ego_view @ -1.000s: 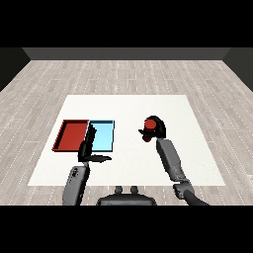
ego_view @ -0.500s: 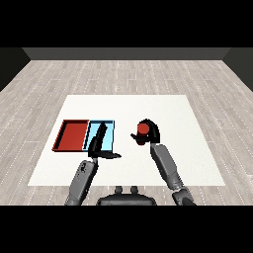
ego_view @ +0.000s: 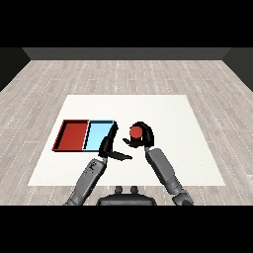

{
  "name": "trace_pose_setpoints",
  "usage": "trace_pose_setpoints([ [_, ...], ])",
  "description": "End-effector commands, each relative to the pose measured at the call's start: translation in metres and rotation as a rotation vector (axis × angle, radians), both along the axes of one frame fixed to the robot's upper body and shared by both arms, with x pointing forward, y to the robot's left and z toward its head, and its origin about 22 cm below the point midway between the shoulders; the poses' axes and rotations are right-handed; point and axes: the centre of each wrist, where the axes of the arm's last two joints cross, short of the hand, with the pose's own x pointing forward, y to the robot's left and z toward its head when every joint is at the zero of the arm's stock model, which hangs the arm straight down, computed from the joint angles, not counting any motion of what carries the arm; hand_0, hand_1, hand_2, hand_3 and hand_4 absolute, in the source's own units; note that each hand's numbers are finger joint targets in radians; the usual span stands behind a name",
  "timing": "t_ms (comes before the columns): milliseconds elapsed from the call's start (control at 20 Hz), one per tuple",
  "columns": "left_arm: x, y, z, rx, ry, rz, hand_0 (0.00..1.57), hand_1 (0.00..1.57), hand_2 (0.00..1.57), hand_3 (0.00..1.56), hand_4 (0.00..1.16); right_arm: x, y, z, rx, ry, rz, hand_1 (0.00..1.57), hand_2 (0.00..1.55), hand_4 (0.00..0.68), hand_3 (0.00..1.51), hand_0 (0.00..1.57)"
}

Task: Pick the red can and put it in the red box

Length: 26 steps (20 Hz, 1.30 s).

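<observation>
Since earlier frames, right hand (ego_view: 142, 137) carried red can (ego_view: 136, 132) leftward, toward trays. Fingers curled round can, held above surface (ego_view: 163, 113) near light blue tray (ego_view: 99, 136). Red tray (ego_view: 73, 136) beyond, can's destination. Left hand (ego_view: 109, 147) relaxed, fingers straight, grasping nothing.

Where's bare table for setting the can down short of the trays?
Bare: table beyond and right of right hand holding red can; strip behind red tray and blue tray. Crowded: left hand at blue tray's right edge.
</observation>
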Motion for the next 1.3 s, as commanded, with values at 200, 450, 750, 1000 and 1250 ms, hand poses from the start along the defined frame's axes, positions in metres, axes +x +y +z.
trace_pose_setpoints([
  [200,0.004,-0.027,-0.010,0.038,0.010,-0.011,0.00,0.00,0.00,0.00,0.00,-0.010,0.011,0.012,0.010,-0.022,0.060,1.40,1.42,0.618,1.40,1.40],
  [450,0.032,-0.021,0.002,0.056,0.046,-0.001,0.00,0.00,0.00,0.00,0.00,-0.008,0.035,0.017,0.028,-0.038,0.089,1.42,1.43,0.629,1.40,1.42],
  [750,0.001,-0.034,-0.007,0.063,0.037,-0.022,0.00,0.00,0.00,0.00,0.00,-0.017,0.031,0.001,-0.002,-0.051,0.089,1.45,1.43,0.615,1.39,1.45],
  [1000,0.025,-0.028,-0.004,0.108,0.030,-0.046,0.00,0.00,0.00,0.00,0.00,-0.020,0.042,0.031,0.013,-0.030,0.123,1.44,1.43,0.594,1.38,1.44],
  [1250,0.020,-0.043,-0.019,0.066,0.052,-0.027,0.00,0.00,0.00,0.00,0.00,-0.029,0.055,0.032,0.061,-0.046,0.126,1.45,1.45,0.555,1.40,1.45],
])
